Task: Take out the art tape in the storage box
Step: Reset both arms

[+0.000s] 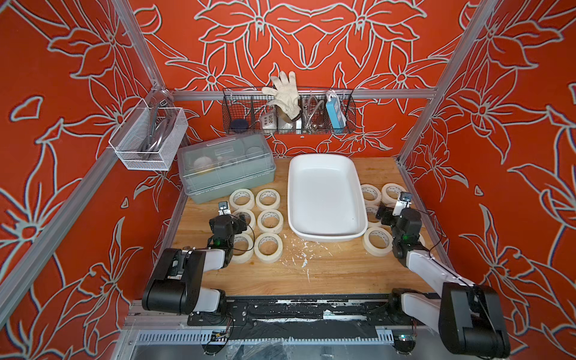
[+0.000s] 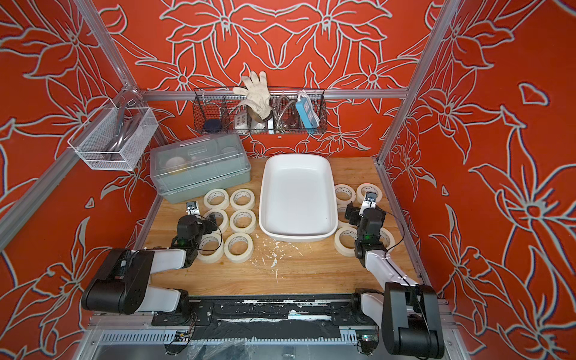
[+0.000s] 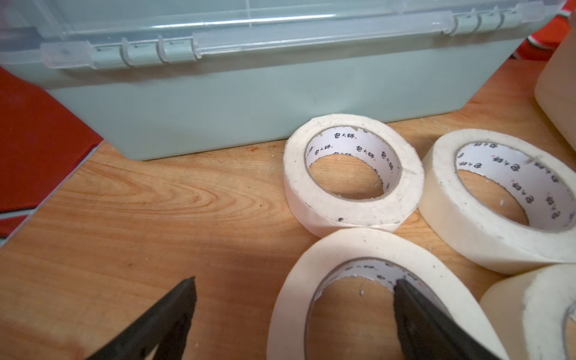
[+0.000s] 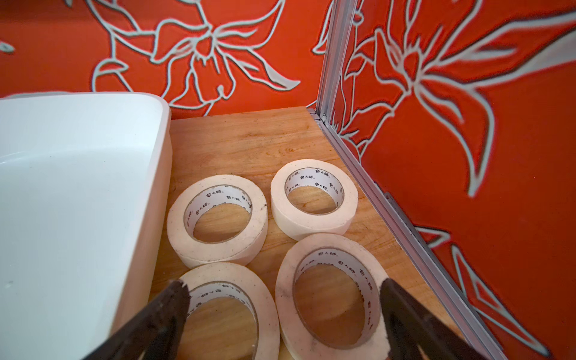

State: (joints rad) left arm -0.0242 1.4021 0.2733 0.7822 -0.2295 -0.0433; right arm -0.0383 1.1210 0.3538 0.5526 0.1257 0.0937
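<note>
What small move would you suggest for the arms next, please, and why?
Probably lift both grippers clear and retreat: the storage box looks empty, the art tape rolls in view lie on the table on both sides of it, and the left gripper and right gripper stand open, holding nothing.

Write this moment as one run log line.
white box: empty | tape rolls: on table, both sides of box | left jaws: open | right jaws: open
</note>
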